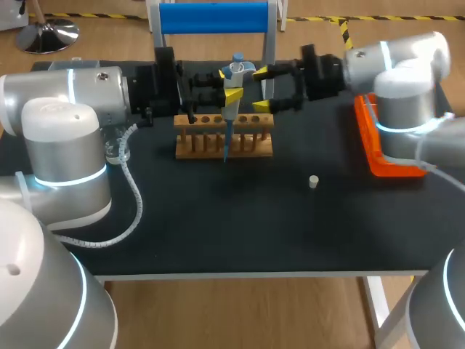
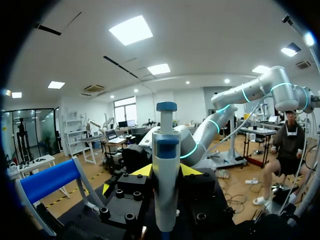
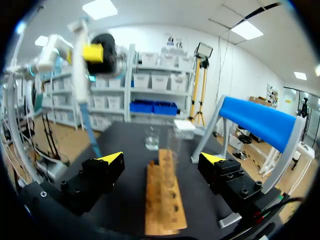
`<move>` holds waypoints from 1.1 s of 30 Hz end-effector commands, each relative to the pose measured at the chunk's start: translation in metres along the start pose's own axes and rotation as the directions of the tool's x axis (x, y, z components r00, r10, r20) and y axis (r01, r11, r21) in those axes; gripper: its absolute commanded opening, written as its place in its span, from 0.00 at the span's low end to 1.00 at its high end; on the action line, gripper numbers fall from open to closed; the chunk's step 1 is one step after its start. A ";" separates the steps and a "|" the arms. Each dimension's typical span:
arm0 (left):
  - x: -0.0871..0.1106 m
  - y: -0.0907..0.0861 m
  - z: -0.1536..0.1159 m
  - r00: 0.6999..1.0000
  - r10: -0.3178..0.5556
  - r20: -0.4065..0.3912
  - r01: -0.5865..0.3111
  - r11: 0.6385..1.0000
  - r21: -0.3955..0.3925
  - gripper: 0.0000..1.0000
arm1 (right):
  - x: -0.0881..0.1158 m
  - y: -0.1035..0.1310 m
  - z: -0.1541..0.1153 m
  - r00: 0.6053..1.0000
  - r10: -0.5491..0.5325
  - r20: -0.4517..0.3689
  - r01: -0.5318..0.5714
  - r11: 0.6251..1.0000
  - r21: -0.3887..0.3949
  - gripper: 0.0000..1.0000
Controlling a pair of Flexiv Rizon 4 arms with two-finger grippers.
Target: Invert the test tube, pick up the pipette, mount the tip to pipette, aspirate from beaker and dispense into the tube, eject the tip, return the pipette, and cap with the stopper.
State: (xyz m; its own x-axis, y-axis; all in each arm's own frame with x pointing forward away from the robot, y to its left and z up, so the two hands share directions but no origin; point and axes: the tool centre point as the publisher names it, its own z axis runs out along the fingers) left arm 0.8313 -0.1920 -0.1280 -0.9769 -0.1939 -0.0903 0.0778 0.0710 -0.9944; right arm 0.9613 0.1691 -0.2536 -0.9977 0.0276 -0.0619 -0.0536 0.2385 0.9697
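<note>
Our left tool (image 2: 166,172) is clamped on the pipette (image 2: 166,190), a yellow-tipped finger on each side of its body. It holds the pipette upright, with the blue tip (image 1: 226,142) pointing down in front of the wooden rack (image 1: 192,142). Our right tool (image 3: 161,159) has its fingers wide apart, just beside the pipette and over one end of the rack; ahead of it a clear test tube (image 3: 174,142) stands in the rack, with the beaker (image 3: 152,137) beyond. The stopper (image 1: 313,181) lies alone on the tabletop (image 1: 218,218), well apart from the rack, and an orange tray (image 1: 374,156) sits below our right arm.
</note>
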 end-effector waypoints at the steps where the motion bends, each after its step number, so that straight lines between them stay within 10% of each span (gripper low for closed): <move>1: 0.000 0.000 0.001 1.000 0.000 0.003 0.000 1.000 0.000 0.00 | 0.024 0.013 -0.068 1.000 0.003 0.008 -0.002 0.998 -0.070 1.00; 33: 0.000 0.000 0.001 1.000 0.000 0.003 0.000 1.000 0.000 0.00 | 0.123 0.072 -0.024 0.997 0.010 -0.082 -0.029 0.972 -0.233 1.00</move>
State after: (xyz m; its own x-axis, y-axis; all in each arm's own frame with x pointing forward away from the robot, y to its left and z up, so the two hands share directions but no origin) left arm 0.8315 -0.1918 -0.1278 -0.9771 -0.1930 -0.0896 0.0770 0.0719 -0.9944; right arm 0.8377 0.1592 -0.1872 -0.9978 -0.0590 -0.0315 -0.0318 0.0041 0.9995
